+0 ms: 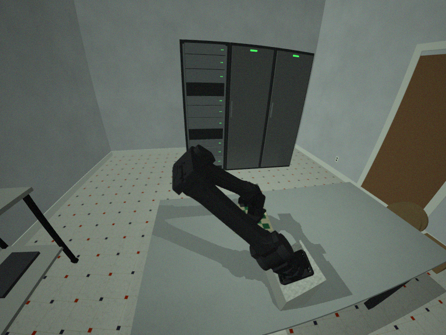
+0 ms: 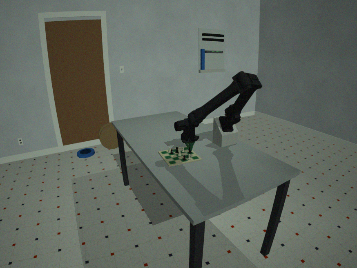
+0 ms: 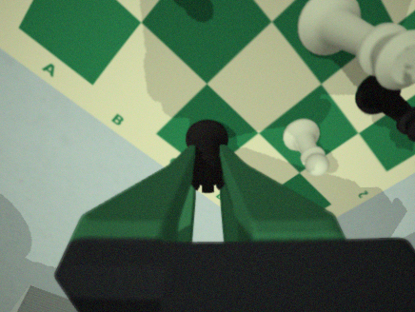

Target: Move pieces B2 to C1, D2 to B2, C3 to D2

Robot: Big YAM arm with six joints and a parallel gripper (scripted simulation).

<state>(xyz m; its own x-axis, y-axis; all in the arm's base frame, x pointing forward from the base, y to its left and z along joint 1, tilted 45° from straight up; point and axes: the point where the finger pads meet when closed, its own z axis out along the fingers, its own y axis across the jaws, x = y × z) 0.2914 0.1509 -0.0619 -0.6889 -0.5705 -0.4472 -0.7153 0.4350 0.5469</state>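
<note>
The green and cream chessboard [image 2: 179, 156] lies on the grey table, mostly hidden by my arm in the top view [image 1: 264, 220]. My gripper [image 3: 207, 156] with green fingers is shut on a black rook [image 3: 206, 143]. It holds the rook upright over the green edge-row square just past the letters A and B; that square's own letter is hidden by the fingers. I cannot tell if the rook touches the board. A white pawn [image 3: 306, 143] stands one square to the right. A large white piece [image 3: 352, 33] and a black piece [image 3: 385, 102] stand further right. The gripper also shows in the exterior view [image 2: 188, 146].
Several more black and white pieces stand across the board [image 2: 181, 150]. My arm's white base block [image 2: 221, 133] sits on the table behind the board. A round brown object [image 2: 108, 139] leans at the table's far corner.
</note>
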